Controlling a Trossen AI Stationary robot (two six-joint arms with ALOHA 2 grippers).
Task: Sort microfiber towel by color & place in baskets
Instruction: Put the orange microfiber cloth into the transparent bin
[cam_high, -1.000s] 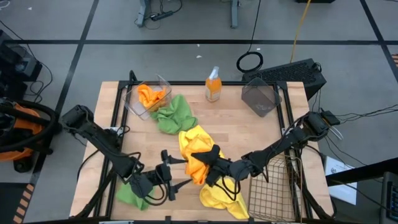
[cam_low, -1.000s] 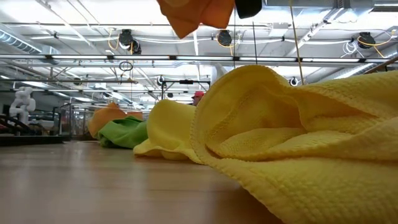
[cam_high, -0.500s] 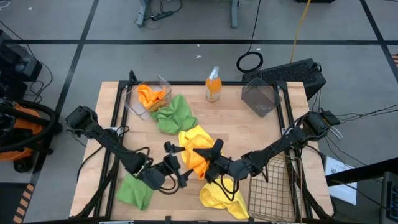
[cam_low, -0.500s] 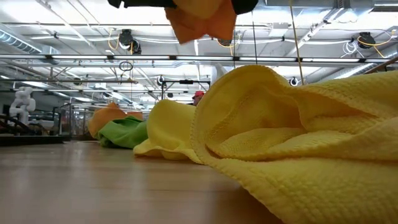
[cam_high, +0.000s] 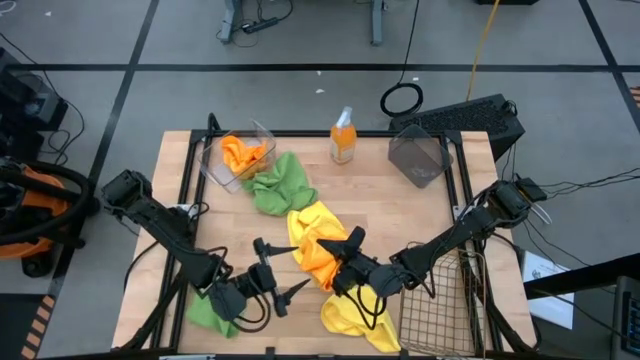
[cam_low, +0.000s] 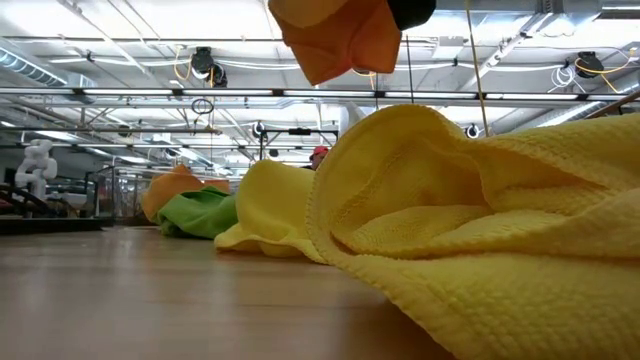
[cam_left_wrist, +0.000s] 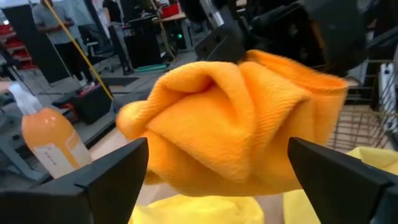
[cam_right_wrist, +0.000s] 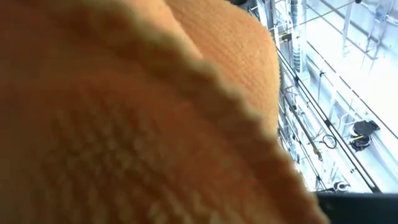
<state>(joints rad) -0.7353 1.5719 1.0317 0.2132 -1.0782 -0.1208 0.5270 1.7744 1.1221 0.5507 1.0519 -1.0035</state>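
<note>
Right gripper (cam_high: 345, 262) apparently clamps orange towel (cam_high: 318, 262); left gripper (cam_high: 282, 272) just beside.

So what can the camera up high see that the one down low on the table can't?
Only the high view shows both arms, the left gripper open, the dark basket, the wire basket and the spray bottle. Only the low view shows the ceiling lights and that the held orange towel hangs clear above the table. Both show that towel, held by the right gripper, and the yellow towel.
</note>
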